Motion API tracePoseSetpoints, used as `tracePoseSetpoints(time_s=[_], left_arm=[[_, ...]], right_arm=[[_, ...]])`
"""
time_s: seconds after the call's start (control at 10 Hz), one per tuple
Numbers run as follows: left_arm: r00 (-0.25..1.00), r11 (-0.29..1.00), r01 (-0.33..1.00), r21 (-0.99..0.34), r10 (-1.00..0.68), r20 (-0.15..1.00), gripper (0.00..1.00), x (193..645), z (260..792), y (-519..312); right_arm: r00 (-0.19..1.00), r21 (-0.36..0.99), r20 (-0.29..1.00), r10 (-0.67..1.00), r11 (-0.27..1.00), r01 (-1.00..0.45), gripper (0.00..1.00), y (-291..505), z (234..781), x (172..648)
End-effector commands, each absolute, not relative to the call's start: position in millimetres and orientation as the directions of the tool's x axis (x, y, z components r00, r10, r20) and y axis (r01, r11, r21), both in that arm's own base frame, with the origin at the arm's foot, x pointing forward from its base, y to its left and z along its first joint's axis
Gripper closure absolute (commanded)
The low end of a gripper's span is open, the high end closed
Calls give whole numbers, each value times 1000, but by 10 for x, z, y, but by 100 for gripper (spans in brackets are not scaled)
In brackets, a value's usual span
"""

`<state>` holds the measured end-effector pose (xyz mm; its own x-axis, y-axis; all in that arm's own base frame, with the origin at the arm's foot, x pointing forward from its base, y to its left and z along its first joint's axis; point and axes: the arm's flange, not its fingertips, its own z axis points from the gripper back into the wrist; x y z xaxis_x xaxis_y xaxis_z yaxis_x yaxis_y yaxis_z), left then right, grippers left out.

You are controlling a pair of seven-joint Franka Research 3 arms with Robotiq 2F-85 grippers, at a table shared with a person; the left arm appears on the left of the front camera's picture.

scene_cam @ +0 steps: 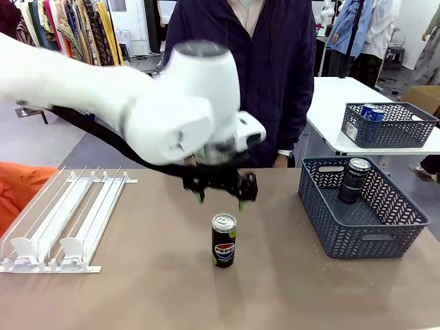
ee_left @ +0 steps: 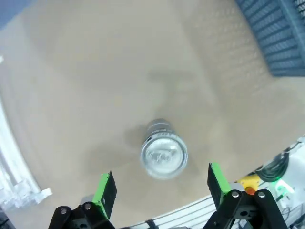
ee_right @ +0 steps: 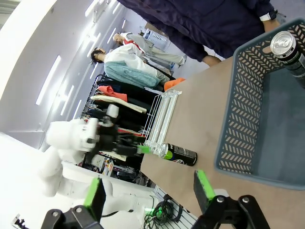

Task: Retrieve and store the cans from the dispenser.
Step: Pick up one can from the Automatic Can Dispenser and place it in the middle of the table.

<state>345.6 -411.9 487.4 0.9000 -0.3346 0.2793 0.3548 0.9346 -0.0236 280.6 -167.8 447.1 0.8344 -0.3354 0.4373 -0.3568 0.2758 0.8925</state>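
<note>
- Your left gripper (scene_cam: 221,196) hovers just above a dark Pepsi can (scene_cam: 223,240), jaws spread wide and pinching nothing.
- That can stands upright near the middle of the table (scene_cam: 158,289), well apart from both side edges; in the left wrist view its silver top (ee_left: 163,153) lies between the green pads (ee_left: 106,192), below them.
- The dispenser (scene_cam: 65,223) lies flat by the table's left edge, and its rails look bare.
- A grey basket (scene_cam: 361,213) sits by the right edge with one dark can (scene_cam: 355,180) upright at its far wall.
- Your right gripper (ee_right: 148,191) is held off to the side, clear of the basket, jaws apart and holding nothing.
- My reading: one can is stored, and the Pepsi can is mid-way between rack and basket, set down at the centre.
- The next move likely calls for the left gripper to move away from the can.
- A person (scene_cam: 268,62) stands at the far edge.
</note>
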Motion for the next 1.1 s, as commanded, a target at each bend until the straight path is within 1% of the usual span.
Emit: tracePoseSetpoints(time_s=[0.0,0.1,0.2,0.3,0.4,0.5,0.6,0.7,0.8,0.9,1.0], left_arm=[[866,918,394,-46,-354,352,0,3111,5501,-3396],[859,902,412,-132,-335,387,0,3011,5762,-2871],[887,918,334,-216,-228,401,0,3042,5859,-2338],[915,904,278,-326,-145,377,0,3106,5894,-1780],[929,893,209,-398,-54,366,0,3157,5896,-1215],[932,767,297,-568,-103,348,0,3167,5831,-564],[935,693,266,-670,-17,354,0,3176,5686,-52],[918,512,340,-789,2,397,0,3133,5475,397],[914,417,325,-849,93,395,0,3095,5220,716],[900,277,335,-901,188,392,0,3118,4946,896],[943,318,256,-913,126,308,0,3200,4770,843]], right_arm=[[822,891,445,-356,262,-369,0,-1668,4514,2842],[822,891,445,-356,262,-369,0,-1668,4514,2842],[822,891,445,-356,262,-369,0,-1668,4514,2842],[822,891,445,-356,262,-369,0,-1668,4514,2842],[822,891,445,-356,262,-369,0,-1668,4514,2842],[822,891,445,-356,262,-369,0,-1668,4514,2842],[822,891,445,-356,262,-369,0,-1668,4514,2842],[822,891,445,-356,262,-369,0,-1668,4514,2842],[822,891,445,-356,262,-369,0,-1668,4514,2842],[822,891,445,-356,262,-369,0,-1668,4514,2842],[822,891,445,-356,262,-369,0,-1668,4514,2842]])
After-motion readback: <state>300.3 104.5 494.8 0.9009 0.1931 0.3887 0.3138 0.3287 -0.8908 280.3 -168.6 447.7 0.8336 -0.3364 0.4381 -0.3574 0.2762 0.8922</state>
